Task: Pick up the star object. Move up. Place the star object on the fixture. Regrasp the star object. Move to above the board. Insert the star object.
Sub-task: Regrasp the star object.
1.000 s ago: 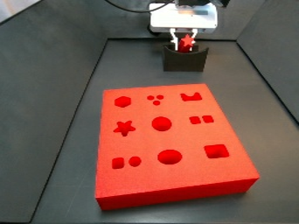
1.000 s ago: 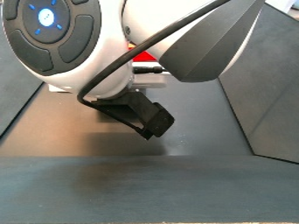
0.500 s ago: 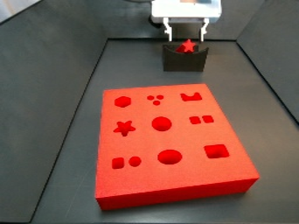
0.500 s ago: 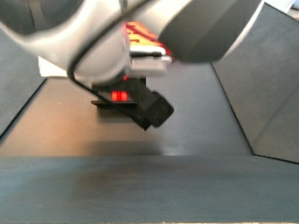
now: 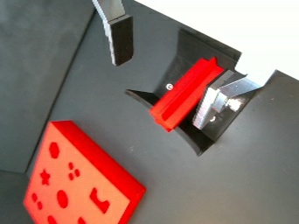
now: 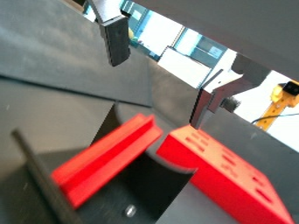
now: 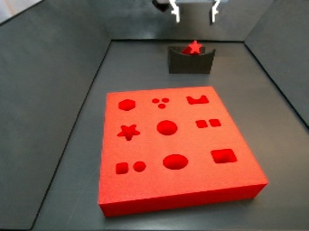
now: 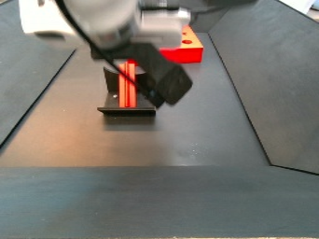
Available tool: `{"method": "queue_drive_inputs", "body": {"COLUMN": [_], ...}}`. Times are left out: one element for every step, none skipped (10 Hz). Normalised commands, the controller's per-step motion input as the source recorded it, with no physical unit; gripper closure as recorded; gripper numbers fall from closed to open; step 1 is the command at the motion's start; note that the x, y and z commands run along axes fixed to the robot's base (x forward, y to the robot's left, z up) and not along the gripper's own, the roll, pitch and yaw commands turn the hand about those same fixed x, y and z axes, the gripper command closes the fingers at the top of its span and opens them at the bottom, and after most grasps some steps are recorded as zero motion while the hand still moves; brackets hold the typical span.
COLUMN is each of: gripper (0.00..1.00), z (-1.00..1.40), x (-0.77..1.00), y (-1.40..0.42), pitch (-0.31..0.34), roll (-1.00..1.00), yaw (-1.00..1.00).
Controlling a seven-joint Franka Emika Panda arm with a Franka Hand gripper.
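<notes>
Dark matte floor (image 7: 72,135), sloped grey side walls (image 7: 49,41), a yellow machine (image 6: 278,98) behind.

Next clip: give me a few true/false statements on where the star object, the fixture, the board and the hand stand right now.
1. The star object rests in the fixture. True.
2. The hand is clamped on the star object. False: it is open above the fixture, its fingers clear of the piece.
3. The star object sits in the board. False: the board's star cutout is empty.
4. The fixture stands on the floor beyond the board, apart from it. True.
</notes>
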Motion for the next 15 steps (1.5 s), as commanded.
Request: {"method": "queue_drive_inputs", "body": {"gripper": [0.00,0.00,0.00,0.00,0.00,0.00,0.00,0.00,0.00,0.00,0.00,0.00,0.00,0.00,0.00], "z": [0.91,0.81,0.74,0.62,0.48,0.13,0.07,0.06,0.04,0.02,0.01,0.02,0.01,0.00,0.00], "x": [-0.08,-0.08,-0.11,-0.13,-0.11,-0.06,-0.04,-0.03,-0.04,-0.04,-0.03,-0.04,-0.04,-0.03,-0.03], "y": [-1.00,-1.00,-1.00,-0.97,-0.87,-0.60,-0.49,-0.23,-0.03,-0.03,-0.04,-0.03,-0.03,-0.03,-0.02], "pitch": [0.072,0.067,0.056,0.048,0.045,0.041,0.040,0.039,0.035,0.032,0.028,0.022,0.015,0.009,0.006], "roll": [1.00,1.00,1.00,1.00,1.00,1.00,1.00,1.00,1.00,1.00,1.00,1.00,1.00,1.00,1.00], "yaw": [0.03,0.03,0.02,0.02,0.02,0.02,0.02,0.02,0.02,0.02,0.02,0.03,0.03,0.03,0.03]}}
